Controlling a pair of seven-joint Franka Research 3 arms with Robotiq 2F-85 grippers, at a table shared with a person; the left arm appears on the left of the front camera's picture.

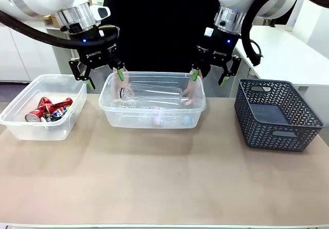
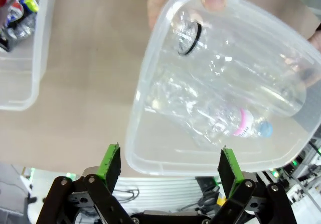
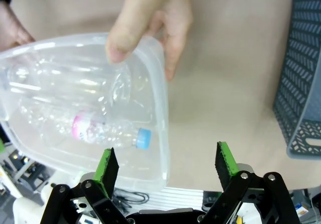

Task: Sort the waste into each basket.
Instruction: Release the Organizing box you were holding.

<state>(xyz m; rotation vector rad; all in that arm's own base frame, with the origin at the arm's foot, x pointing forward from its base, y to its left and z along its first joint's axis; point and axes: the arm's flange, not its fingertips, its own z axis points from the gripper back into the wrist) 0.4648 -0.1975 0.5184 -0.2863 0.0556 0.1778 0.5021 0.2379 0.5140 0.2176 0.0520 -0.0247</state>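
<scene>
We take the clear middle tub (image 1: 152, 117) as our landmark. It is held up above the counter (image 1: 164, 183) and holds several clear plastic bottles (image 1: 154, 94), one with a pink label and a blue cap (image 3: 143, 137). A person's hands (image 3: 150, 25) grip its far rim at both ends, thumbs over the edge. To the left of this tub stands a second clear tub (image 1: 20, 117) with crushed red and blue cans (image 1: 49, 110) inside. To its right stands the dark grey lattice basket (image 1: 275, 113), which looks empty as far as we can see.

Our left gripper (image 1: 100, 74) hangs above the far left corner of the middle tub, and our right gripper (image 1: 211, 74) above the far right corner. The fingers of both are spread wide and hold nothing.

We judge that the cans are already sorted, and the step in hand is to take a bottle from the middle tub – probably toward the grey basket. To do it well, we should wait until the person's hands are away from the rim, or choose a bottle well apart from them. We should come down with the fingers across the bottle's body, not along it, and close gently – thin plastic is slippery and crushes easily. The bottles lie touching, so we should lift straight up.
</scene>
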